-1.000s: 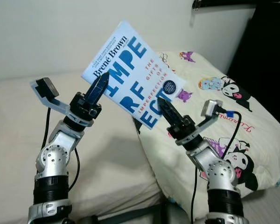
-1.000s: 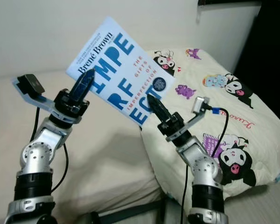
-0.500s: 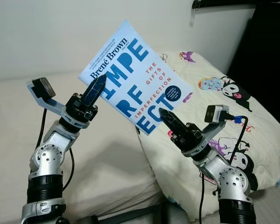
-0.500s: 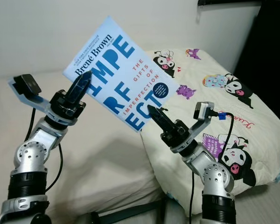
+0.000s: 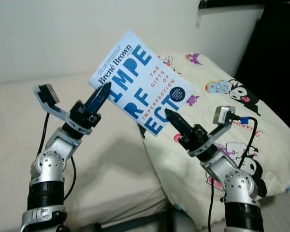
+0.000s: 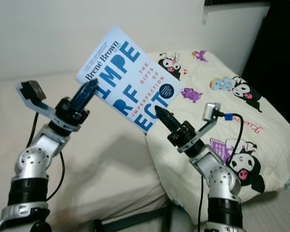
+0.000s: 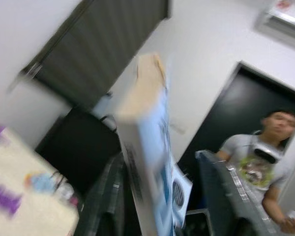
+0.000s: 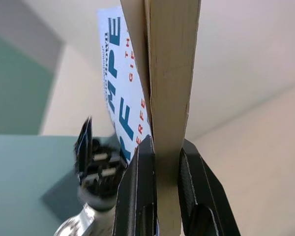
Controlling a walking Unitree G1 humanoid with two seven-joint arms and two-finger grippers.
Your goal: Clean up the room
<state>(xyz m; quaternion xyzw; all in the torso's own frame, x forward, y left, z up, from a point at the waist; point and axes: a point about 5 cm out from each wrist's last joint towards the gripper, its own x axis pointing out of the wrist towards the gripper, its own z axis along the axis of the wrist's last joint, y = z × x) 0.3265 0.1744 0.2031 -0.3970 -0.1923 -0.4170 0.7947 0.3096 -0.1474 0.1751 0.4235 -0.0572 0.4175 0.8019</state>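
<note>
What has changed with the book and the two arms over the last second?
Little. The book has tipped slightly and drifted a touch to the right. The left gripper has eased down, and the right gripper has sunk a little. Only the right one has kept its hold on the book, and the pillow lies as before.

A white paperback book with blue lettering (image 5: 144, 87) is held tilted above the beige bed (image 5: 111, 159), pinched in the right gripper with the left gripper (image 5: 104, 90) open around its edge, beside a cartoon-print pillow (image 5: 241, 111).
</note>
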